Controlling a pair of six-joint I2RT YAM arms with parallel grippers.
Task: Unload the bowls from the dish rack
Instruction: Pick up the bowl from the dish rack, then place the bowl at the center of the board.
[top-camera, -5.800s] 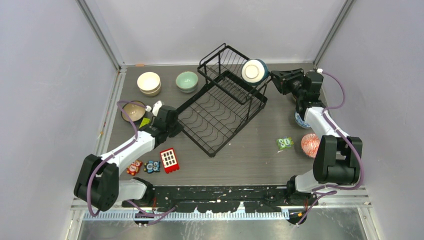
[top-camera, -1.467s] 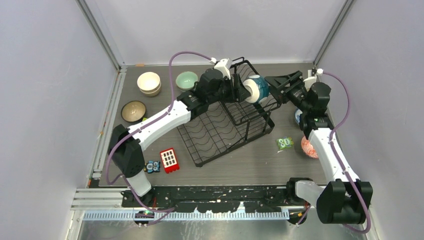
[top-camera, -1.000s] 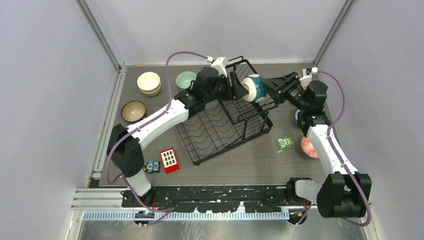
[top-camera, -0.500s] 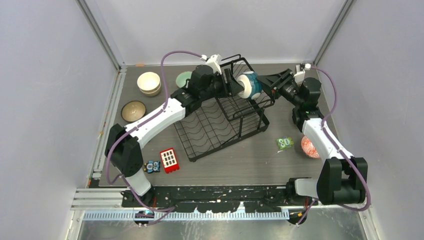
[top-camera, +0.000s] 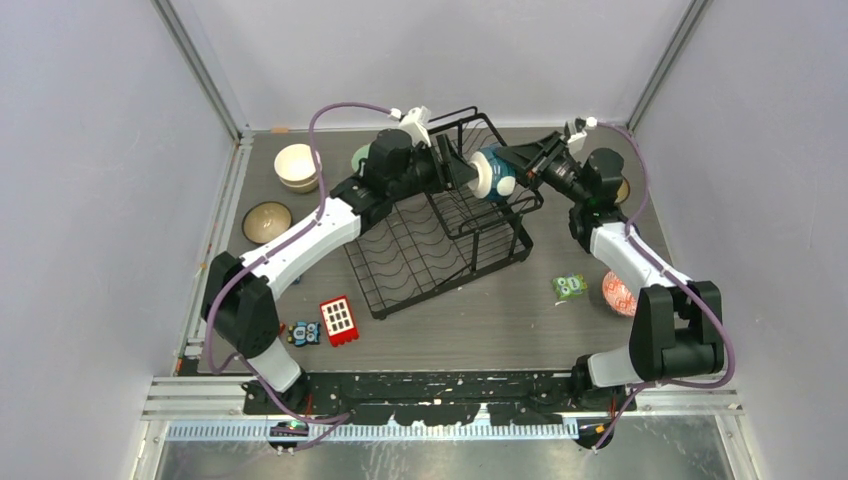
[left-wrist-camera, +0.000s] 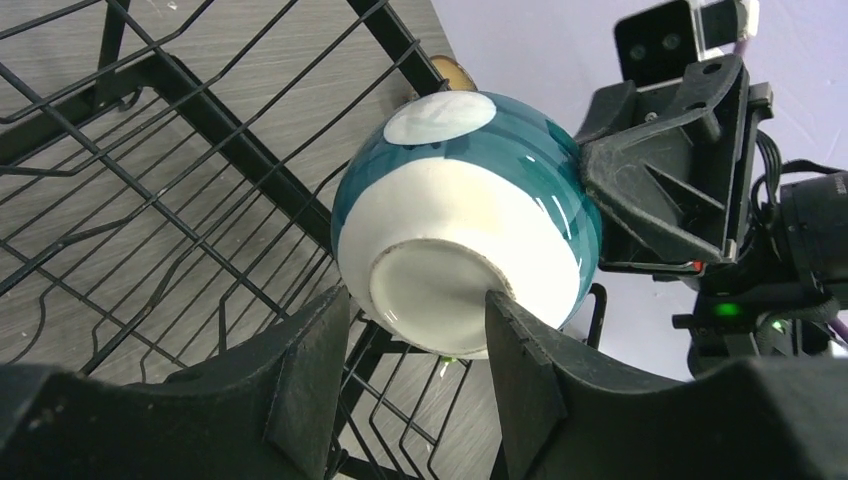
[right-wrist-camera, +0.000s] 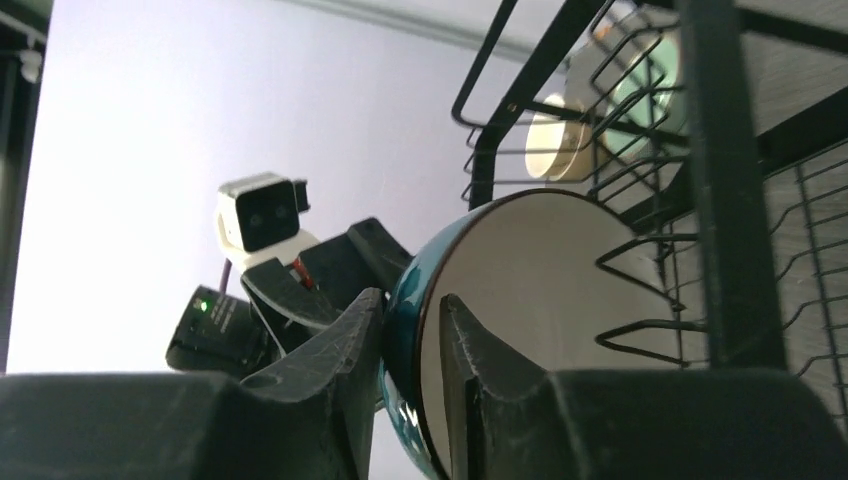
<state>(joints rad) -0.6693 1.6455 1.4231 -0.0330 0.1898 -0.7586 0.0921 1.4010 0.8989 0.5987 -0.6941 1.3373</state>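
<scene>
A dark teal bowl (top-camera: 495, 172) with a white inside and white foot hangs on its side above the raised end of the black wire dish rack (top-camera: 430, 240). My left gripper (top-camera: 468, 172) is shut on the teal bowl's base; in the left wrist view the fingers (left-wrist-camera: 520, 370) clamp the bowl (left-wrist-camera: 470, 190) around its foot, with my left gripper (left-wrist-camera: 417, 293) over the rack (left-wrist-camera: 180, 130). My right gripper (top-camera: 522, 165) comes from the other side. In the right wrist view my right gripper (right-wrist-camera: 412, 296) pinches the bowl (right-wrist-camera: 540, 290) at its rim, one finger outside, one inside.
On the table's left stand a cream bowl (top-camera: 297, 165), a pale green bowl (top-camera: 358, 155) half hidden by my left arm, and a brown bowl (top-camera: 267, 222). A red patterned bowl (top-camera: 620, 292) sits right. Toy blocks (top-camera: 338, 320) and a green block (top-camera: 570, 287) lie in front.
The left arm has drawn the teal bowl a little to the left. The right gripper has followed it and narrowed onto the rim. The rack has shifted slightly left.
</scene>
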